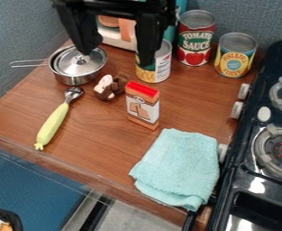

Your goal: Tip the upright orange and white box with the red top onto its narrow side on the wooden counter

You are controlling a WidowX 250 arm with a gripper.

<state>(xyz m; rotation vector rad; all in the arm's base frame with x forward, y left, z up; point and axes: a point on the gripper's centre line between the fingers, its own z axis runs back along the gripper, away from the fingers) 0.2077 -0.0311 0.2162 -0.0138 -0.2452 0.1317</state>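
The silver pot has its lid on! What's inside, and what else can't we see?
In the camera view:
- Inside the silver pot: hidden by its lid.
- Part of the corn-coloured can: behind the end effector.
- Anything under the light blue cloth: covered by it.
- The stove's right side: cut off by the edge.
- Which animal the brown toy is: too small.

A small, shiny silver metal saucepan (75, 76) sits upright on the brown wooden counter (95, 135), its domed lid (knob uppermost) on and its thin wire handle pointing left. Well to its right, a cylindrical metal can with a white, yellow and teal label (156, 69) stands upright, partly hidden.
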